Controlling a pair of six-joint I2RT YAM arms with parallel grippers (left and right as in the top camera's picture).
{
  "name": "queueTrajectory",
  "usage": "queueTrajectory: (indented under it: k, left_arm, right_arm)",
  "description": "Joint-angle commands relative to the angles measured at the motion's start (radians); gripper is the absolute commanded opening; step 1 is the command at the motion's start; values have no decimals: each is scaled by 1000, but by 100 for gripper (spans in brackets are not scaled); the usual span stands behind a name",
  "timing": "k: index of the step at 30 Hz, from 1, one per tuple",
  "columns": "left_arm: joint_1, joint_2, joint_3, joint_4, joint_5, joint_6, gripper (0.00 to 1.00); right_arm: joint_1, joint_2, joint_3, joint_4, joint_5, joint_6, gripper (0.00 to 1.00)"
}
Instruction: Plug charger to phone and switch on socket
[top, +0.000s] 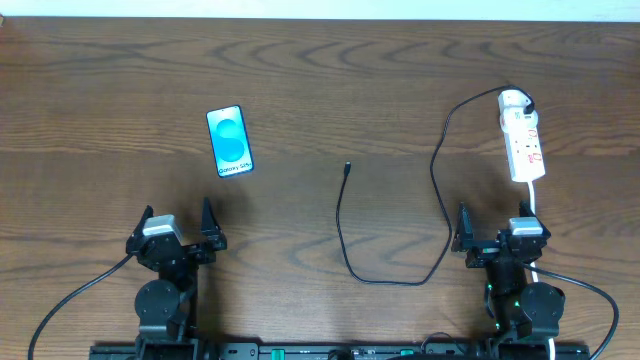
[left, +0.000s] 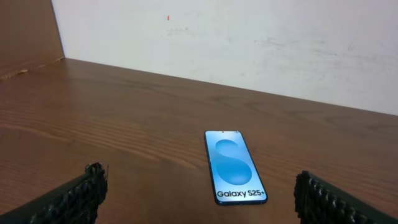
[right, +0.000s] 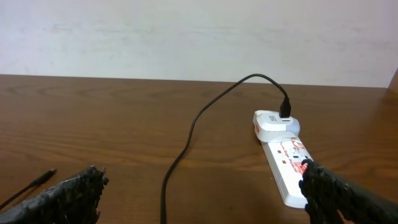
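Note:
The phone (top: 230, 141) lies flat on the table at the left, its blue screen up; it also shows in the left wrist view (left: 234, 166). The black charger cable (top: 346, 237) runs from the socket in a loop to its free plug tip (top: 347, 167) at mid-table. The cable also shows in the right wrist view (right: 186, 143), with the tip at the far left (right: 47, 176). The white socket strip (top: 522, 139) lies at the right (right: 285, 160). My left gripper (top: 178, 226) is open and empty, short of the phone (left: 198, 193). My right gripper (top: 495, 230) is open and empty, short of the socket (right: 202, 193).
The socket's white cord (top: 533, 197) runs from the strip toward the right arm. A white wall (left: 249, 43) stands behind the far table edge. A brown panel (left: 25, 31) stands at the far left.

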Motion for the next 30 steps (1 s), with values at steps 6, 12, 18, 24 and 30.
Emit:
queueTrajectory:
  k: [6, 12, 18, 24, 30]
  left_arm:
    - [5, 1, -19, -38, -28, 17, 98]
    - [5, 1, -19, -38, -28, 17, 98]
    - [5, 1, -19, -37, -27, 16, 98]
    - [5, 1, -19, -37, -3, 13, 98]
    - [5, 1, -19, -37, 2, 13, 98]
  right_arm:
    - [15, -4, -2, -5, 1, 3, 99]
    - [15, -4, -2, -4, 1, 3, 99]
    - [15, -4, -2, -4, 1, 3, 99]
    - [15, -4, -2, 3, -6, 3, 99]
    - [15, -4, -2, 14, -7, 3, 99]
